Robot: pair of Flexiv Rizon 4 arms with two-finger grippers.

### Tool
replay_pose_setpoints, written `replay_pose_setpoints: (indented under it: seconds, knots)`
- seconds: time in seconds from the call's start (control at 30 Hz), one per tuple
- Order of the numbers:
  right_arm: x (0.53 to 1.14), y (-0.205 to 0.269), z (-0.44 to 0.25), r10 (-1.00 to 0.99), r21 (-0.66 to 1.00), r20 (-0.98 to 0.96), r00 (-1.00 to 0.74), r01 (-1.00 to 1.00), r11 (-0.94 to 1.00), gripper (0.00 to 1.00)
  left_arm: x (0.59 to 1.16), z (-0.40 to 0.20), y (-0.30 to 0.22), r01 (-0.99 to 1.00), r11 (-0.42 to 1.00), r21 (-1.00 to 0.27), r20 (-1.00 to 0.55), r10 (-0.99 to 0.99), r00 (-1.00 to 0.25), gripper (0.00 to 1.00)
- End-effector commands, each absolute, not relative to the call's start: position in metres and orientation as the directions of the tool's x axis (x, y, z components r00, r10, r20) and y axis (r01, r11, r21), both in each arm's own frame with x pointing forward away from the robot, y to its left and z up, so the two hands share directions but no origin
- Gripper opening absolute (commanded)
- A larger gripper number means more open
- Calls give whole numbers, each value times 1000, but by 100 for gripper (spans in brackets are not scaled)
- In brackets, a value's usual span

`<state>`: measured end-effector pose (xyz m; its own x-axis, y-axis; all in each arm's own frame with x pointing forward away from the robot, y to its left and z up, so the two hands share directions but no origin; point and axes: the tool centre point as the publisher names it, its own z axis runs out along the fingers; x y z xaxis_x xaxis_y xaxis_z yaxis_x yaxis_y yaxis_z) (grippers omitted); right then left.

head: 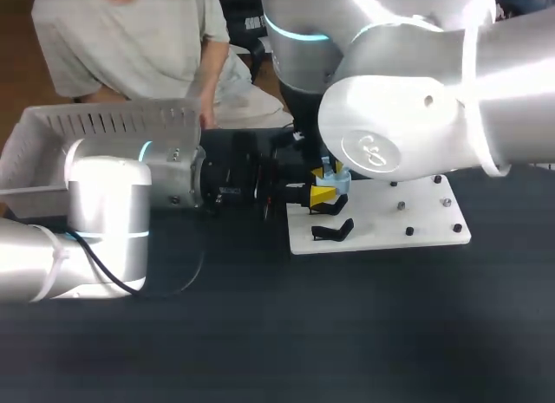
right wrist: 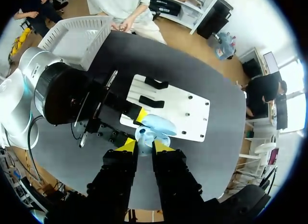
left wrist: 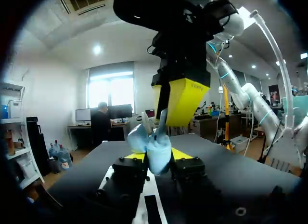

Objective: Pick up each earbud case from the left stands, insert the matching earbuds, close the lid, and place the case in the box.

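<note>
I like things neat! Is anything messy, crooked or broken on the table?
Nothing looks spilled or broken. The only things up in the air are the light blue earbud case and an earbud: the case is open, held in the left gripper above the white board, with the earbud in the right gripper right over it.

The case is pale blue, smooth and rounded, with its lid swung open and tilted off to one side of the body. It hangs over the left end of the white plate, clamped from both sides between the fingers of the left gripper. Two small black stands sit on the plate close by the case. The box, a white slotted basket, rests at the table's far left, well apart from the case
</note>
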<state>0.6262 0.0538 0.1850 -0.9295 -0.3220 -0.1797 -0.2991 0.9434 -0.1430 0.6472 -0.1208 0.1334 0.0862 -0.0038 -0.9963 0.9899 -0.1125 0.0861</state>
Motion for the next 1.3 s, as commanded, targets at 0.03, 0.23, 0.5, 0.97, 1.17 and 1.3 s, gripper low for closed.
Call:
replay_pose_setpoints:
  seconds: [0.03,0.23,0.5,0.97,1.17,1.3]
  knots:
    - [627,54,184,-321,-143,-183,-929,-298,944,0,648,133,-121,990,-112,86,-996,-4,86,0]
    - [627,56,183,-327,-145,-181,-928,-303,942,0,648,133,-121,990,-112,86,-996,-4,86,0]
    - [631,55,181,-324,-148,-178,-929,-301,942,0,648,133,-121,990,-112,86,-996,-4,86,0]
    - [634,53,178,-324,-156,-175,-930,-298,942,0,648,133,-121,990,-112,86,-996,-4,86,0]
    - [635,53,177,-327,-159,-170,-930,-301,940,0,648,133,-121,990,-112,86,-996,-4,86,0]
    - [635,53,176,-330,-158,-165,-929,-305,939,0,648,133,-121,990,-112,86,-996,-4,86,0]
